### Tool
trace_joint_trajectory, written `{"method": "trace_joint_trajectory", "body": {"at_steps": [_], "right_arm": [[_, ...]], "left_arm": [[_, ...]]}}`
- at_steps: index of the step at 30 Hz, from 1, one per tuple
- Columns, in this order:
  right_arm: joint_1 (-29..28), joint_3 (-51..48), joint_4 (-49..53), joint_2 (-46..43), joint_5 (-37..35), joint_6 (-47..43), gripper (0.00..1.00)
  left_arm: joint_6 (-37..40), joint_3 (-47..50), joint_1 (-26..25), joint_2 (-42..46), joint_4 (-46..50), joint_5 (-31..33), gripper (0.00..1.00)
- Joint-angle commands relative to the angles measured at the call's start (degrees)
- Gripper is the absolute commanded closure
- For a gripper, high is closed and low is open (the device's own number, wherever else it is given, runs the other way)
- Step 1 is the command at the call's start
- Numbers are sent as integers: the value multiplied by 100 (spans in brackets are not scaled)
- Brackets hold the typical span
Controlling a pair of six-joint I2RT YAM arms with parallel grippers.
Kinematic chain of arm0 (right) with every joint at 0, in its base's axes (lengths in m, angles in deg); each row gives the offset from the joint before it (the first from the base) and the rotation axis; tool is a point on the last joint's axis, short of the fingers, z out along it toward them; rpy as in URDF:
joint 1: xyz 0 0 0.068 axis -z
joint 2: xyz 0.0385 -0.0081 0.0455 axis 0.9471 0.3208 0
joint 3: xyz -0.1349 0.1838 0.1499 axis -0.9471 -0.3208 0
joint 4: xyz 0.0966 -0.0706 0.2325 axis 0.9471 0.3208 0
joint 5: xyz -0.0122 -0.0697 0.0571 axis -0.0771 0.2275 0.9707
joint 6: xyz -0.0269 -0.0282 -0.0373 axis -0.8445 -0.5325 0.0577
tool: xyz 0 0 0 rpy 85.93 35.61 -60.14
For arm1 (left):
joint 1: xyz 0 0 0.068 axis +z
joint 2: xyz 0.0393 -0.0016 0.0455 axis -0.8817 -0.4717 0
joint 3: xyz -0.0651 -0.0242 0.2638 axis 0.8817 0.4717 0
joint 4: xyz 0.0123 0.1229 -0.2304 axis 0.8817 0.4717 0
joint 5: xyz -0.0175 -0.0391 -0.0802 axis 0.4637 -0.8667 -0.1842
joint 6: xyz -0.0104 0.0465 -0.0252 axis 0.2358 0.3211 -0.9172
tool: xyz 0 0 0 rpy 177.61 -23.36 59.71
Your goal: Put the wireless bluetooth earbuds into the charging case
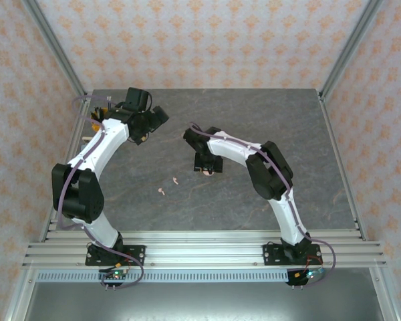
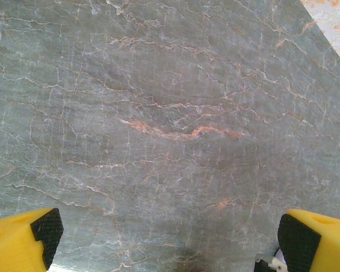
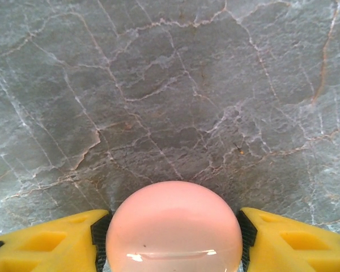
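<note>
Glossy, round pink charging case (image 3: 174, 241) sits between the right gripper (image 3: 173, 218) pads; whether it is clamped cannot be told. Two tiny pale pink earbuds (image 1: 175, 180) lie on the surface (image 1: 267, 120) nearby, and the left gripper (image 2: 170, 232) gapes wide.

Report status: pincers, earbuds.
Left pincer open, empty, over grey marbled table. Right pincer clamped on round glossy pink case. Two tiny pale pink stemmed earbuds loose on table, unobstructed.
</note>
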Motion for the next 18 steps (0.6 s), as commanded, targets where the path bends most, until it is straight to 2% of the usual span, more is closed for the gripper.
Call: {"method": "trace_joint_trajectory", "body": {"at_steps": [1, 18], "right_arm": [[97, -284, 26, 24, 38, 108, 40], [207, -408, -119, -336, -125, 332, 49]], "left_arm": [[4, 62, 55, 216, 65, 50, 0], [-47, 438, 47, 292, -107, -214, 0]]}}
